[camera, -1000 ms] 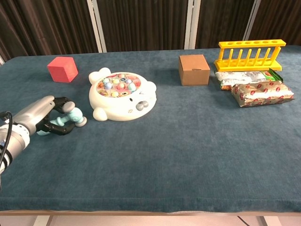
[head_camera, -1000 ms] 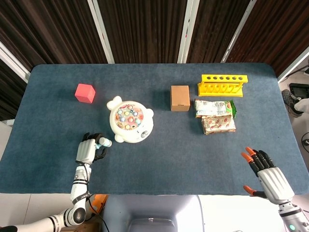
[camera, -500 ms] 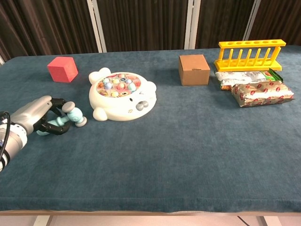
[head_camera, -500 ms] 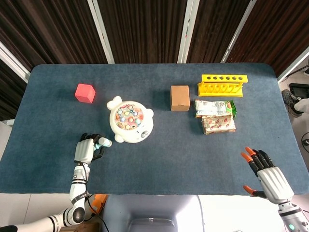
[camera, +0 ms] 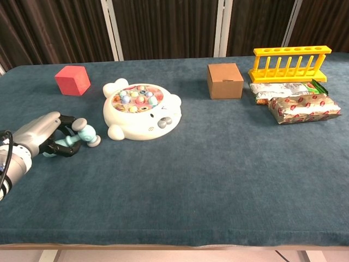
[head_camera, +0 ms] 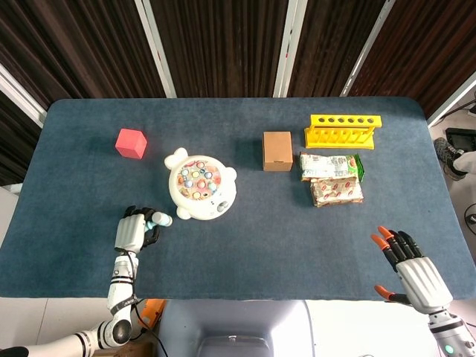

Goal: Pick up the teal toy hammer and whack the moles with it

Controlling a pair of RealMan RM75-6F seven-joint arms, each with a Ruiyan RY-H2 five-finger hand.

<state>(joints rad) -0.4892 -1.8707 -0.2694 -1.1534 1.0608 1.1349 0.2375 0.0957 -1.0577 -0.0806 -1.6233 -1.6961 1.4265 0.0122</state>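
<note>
The teal toy hammer lies low over the table, its head pointing toward the white mole game. My left hand grips the hammer's handle with curled fingers, just left of the game. The game's coloured moles sit in its top. My right hand hovers at the table's near right edge, fingers spread and holding nothing; the chest view does not show it.
A red cube sits at the back left. A brown box, a yellow rack and two snack packets lie at the back right.
My left hand with the hammer has hardly moved. The right hand has not moved.
</note>
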